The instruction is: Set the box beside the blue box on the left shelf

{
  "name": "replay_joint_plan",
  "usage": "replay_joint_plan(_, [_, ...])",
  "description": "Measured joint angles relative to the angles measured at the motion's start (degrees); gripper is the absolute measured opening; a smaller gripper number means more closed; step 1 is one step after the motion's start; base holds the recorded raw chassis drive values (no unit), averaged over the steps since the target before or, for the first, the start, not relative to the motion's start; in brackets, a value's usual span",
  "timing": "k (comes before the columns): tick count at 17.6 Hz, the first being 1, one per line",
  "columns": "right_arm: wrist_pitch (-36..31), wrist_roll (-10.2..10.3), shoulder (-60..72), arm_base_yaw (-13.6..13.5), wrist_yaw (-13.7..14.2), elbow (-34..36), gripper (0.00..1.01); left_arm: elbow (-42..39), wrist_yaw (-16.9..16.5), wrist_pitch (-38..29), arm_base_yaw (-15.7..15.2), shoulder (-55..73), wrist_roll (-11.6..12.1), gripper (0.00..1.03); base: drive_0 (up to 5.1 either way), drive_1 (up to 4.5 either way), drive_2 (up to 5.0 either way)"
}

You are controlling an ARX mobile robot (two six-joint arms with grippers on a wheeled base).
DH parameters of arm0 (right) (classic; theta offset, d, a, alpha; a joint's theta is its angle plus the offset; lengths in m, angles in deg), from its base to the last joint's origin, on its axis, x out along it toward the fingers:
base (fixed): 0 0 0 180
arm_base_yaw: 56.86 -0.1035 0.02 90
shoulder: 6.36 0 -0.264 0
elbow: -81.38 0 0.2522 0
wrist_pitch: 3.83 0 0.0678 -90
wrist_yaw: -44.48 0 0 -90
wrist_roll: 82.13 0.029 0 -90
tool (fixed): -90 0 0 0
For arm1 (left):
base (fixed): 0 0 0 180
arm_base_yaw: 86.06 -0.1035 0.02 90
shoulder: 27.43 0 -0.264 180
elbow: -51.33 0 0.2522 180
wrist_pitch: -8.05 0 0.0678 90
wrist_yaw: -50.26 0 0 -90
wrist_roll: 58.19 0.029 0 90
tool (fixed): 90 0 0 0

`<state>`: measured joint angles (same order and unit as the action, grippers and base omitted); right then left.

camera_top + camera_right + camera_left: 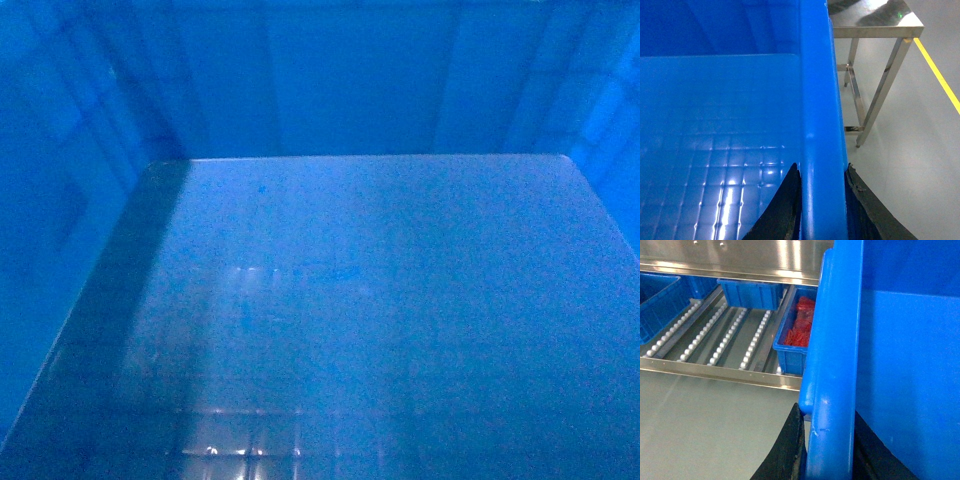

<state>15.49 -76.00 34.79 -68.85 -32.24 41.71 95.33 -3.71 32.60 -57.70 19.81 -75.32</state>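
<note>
The box (350,300), a large bright-blue crate with a glossy gridded floor, fills the head view and hides both arms there. In the left wrist view my left gripper (827,412) is shut on the box's thick left rim (832,340), one black finger (785,450) outside and one inside. My right gripper (822,167) is likewise shut on the right rim (820,90). Beyond the left rim lies the left shelf (715,335) with roller tracks. It carries a blue box (750,292) at the back, and a blue bin of red parts (797,332) close to the held box.
Another blue bin (660,305) sits at the shelf's far left. A steel lip (715,372) edges the shelf front, with grey floor (705,430) below. On the right stand a steel table frame (880,75) and a yellow floor line (940,80).
</note>
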Motion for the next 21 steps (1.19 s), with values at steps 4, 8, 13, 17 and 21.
replay_joint_plan(4, [-0.02, 0.0, -0.02, 0.0, 0.0, 0.0, 0.17, 0.0, 0.0, 0.02, 0.0, 0.0, -0.02, 0.14, -4.9, 2.38, 2.4])
replay_joint_plan(8, [0.0, 0.0, 0.0, 0.0, -0.02, 0.0, 0.17, 0.0, -0.02, -0.04, 0.0, 0.0, 0.0, 0.14, -4.9, 2.38, 2.4])
replay_joint_plan(13, [-0.02, 0.0, -0.02, 0.0, -0.02, 0.0, 0.17, 0.0, -0.02, 0.0, 0.0, 0.0, -0.02, 0.14, -4.9, 2.38, 2.4])
replay_joint_plan(17, [-0.04, 0.0, -0.02, 0.0, 0.0, 0.0, 0.17, 0.0, 0.0, -0.11, 0.0, 0.0, -0.02, 0.14, -4.9, 2.38, 2.4])
replay_joint_plan(21, [0.02, 0.0, 0.0, 0.0, -0.02, 0.0, 0.17, 0.0, -0.02, 0.02, 0.0, 0.0, -0.02, 0.14, -4.9, 2.38, 2.4])
